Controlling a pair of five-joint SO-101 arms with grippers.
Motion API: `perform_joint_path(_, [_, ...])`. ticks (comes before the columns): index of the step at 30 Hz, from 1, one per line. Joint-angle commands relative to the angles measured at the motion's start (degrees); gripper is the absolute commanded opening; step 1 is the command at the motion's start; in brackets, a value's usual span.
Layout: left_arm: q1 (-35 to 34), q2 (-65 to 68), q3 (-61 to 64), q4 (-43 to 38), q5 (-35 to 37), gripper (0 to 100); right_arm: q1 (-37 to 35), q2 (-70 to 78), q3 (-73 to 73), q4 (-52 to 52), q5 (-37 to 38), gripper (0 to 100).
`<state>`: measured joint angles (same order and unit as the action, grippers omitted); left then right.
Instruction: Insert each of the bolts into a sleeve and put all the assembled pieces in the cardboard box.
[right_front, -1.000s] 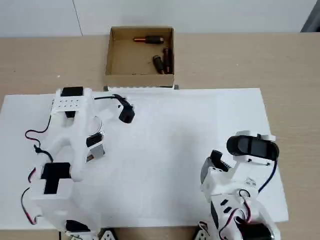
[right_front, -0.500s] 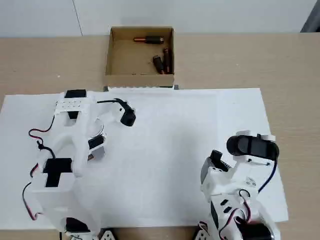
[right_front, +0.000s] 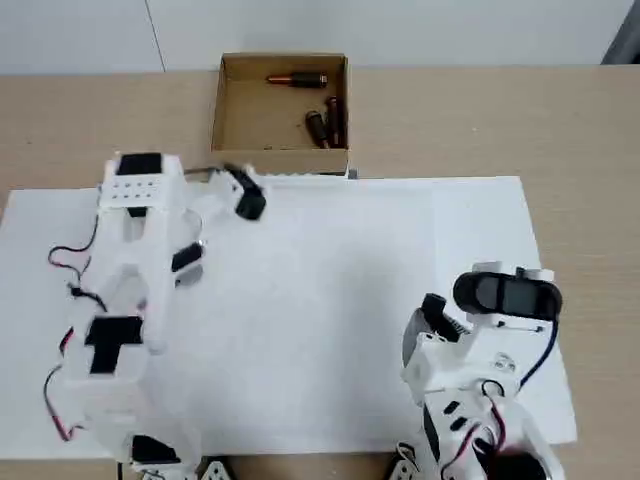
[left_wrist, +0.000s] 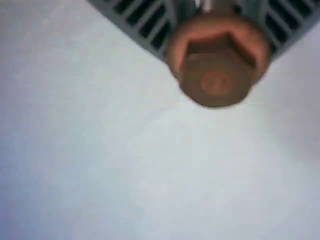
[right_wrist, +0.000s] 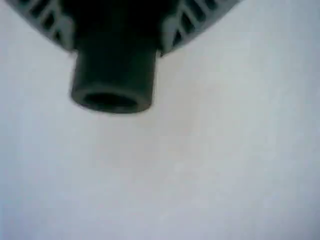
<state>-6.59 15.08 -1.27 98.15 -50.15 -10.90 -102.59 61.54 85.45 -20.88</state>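
On wooden table (right_front: 580, 120): white sheet (right_front: 350, 300) (box (right_front: 250, 120) beyond) | left jaws grip bolt (left_wrist: 215, 75) | right jaws grip sleeve (right_wrist: 114, 75)

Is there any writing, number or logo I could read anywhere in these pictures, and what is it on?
No legible text anywhere.
The bolt has a faint round stamp on its head, too blurred to read.
The sleeve, cardboard box and white sheet show no marks.
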Motion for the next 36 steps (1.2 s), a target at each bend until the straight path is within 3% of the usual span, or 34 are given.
perform_joint_path(1, [0.7, -14.2, -2.9, 2.2, 0.6, 0, 0.4, -0.1, -2.8, -2.6, 4.9, 0.3])
perform_joint_path(3, [1.7, -20.6, -2.9, 2.2, 1.6, 0, 0.2, -0.1, -3.0, -2.8, 6.9, 0.3])
perform_joint_path(8, [3.5, -35.0, -2.9, 2.1, 12.2, 0, 0.2, -0.1, -3.0, -3.3, 10.2, 0.3])
perform_joint_path(15, [4.8, -50.8, 0.0, 1.8, 13.2, 0, 0.1, 0.0, -2.7, -3.4, 10.6, 0.3])
perform_joint_path(20, [4.7, -62.9, 11.9, 0.5, 19.8, 0, 0.0, 0.0, -0.8, -3.5, 11.9, 0.3])
perform_joint_path(26, [4.5, -81.1, 30.9, -11.9, 30.5, 0, -0.1, -0.1, 3.7, -8.1, 15.1, 0.2])
perform_joint_path(32, [4.7, -100.5, 49.1, -23.3, 39.0, 0, -8.2, -0.1, 7.5, -13.1, 15.6, 0.2])
perform_joint_path(36, [4.7, -112.4, 59.4, -26.7, 43.8, 0, -10.5, -0.1, 10.5, -18.5, 15.9, 0.2])
